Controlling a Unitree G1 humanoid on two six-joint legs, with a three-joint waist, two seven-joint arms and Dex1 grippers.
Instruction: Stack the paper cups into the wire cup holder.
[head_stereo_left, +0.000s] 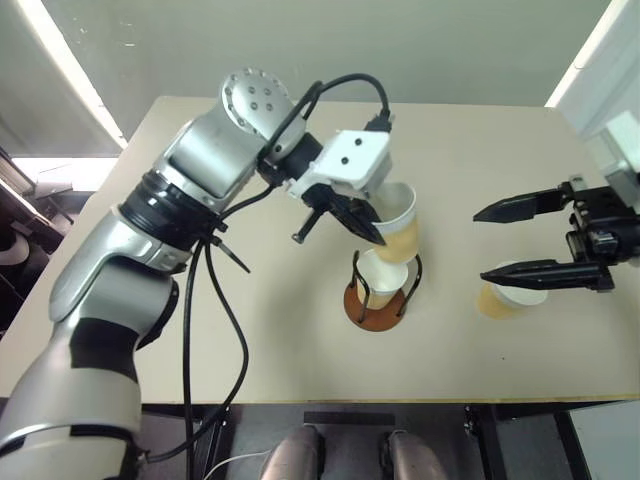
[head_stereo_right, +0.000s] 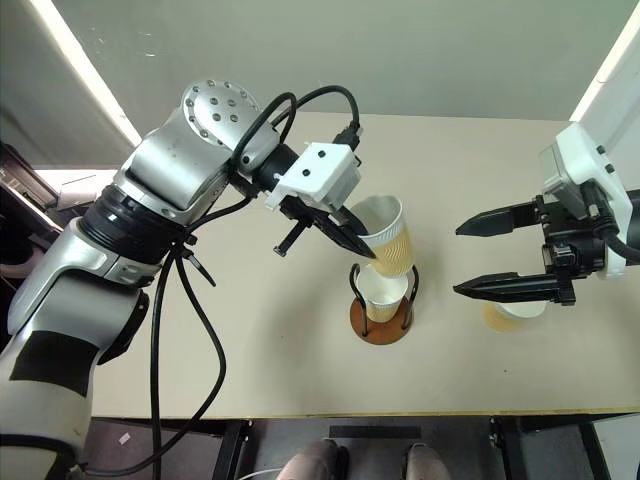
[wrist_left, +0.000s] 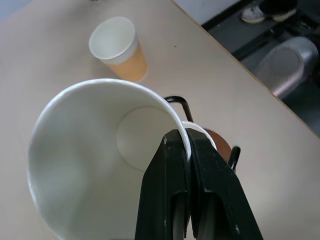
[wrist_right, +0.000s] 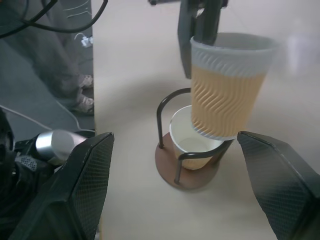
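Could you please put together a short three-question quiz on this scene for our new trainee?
1. True or false: the left gripper is shut on the rim of a paper cup.
2. How many cups already sit inside the wire cup holder? A) none B) one C) two
3. Where is the third cup, and what is the state of the right gripper?

Key:
1. True; its fingers pinch the rim, and the cup hangs just above the holder.
2. B; one cup stands between the wire loops.
3. It stands upright on the table, on the robot's right of the holder; the right gripper is open and holds nothing.
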